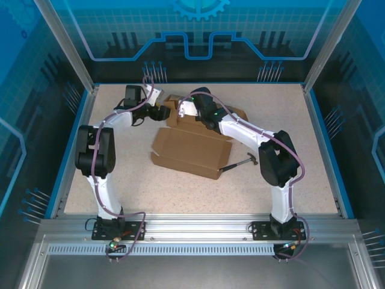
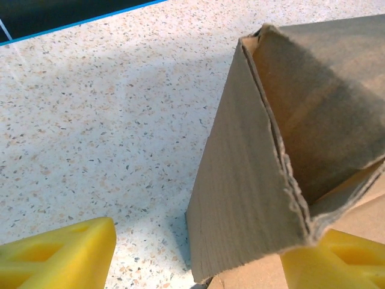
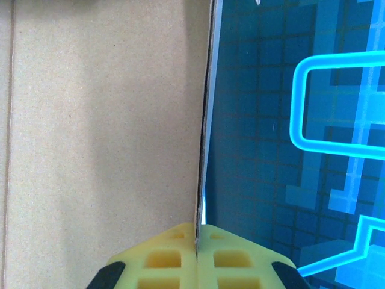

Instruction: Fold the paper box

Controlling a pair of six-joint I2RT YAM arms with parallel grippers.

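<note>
The paper box (image 1: 191,150), brown corrugated cardboard, lies mid-table with its far flaps raised. My right gripper (image 1: 184,109) is at the box's far edge. In the right wrist view it (image 3: 197,233) is shut on the thin edge of a cardboard panel (image 3: 102,132), which stands upright. My left gripper (image 1: 159,112) is at the far left corner of the box. In the left wrist view it (image 2: 216,233) is open around a folded corner flap (image 2: 246,198). The right finger (image 2: 340,262) is against the flap, while the left finger (image 2: 60,256) stands apart over bare table.
A small black-handled hammer (image 1: 240,161) lies on the table just right of the box, near the right arm. The speckled tabletop (image 1: 120,180) has free room at the left and front. Blue enclosure walls (image 1: 198,36) ring the table.
</note>
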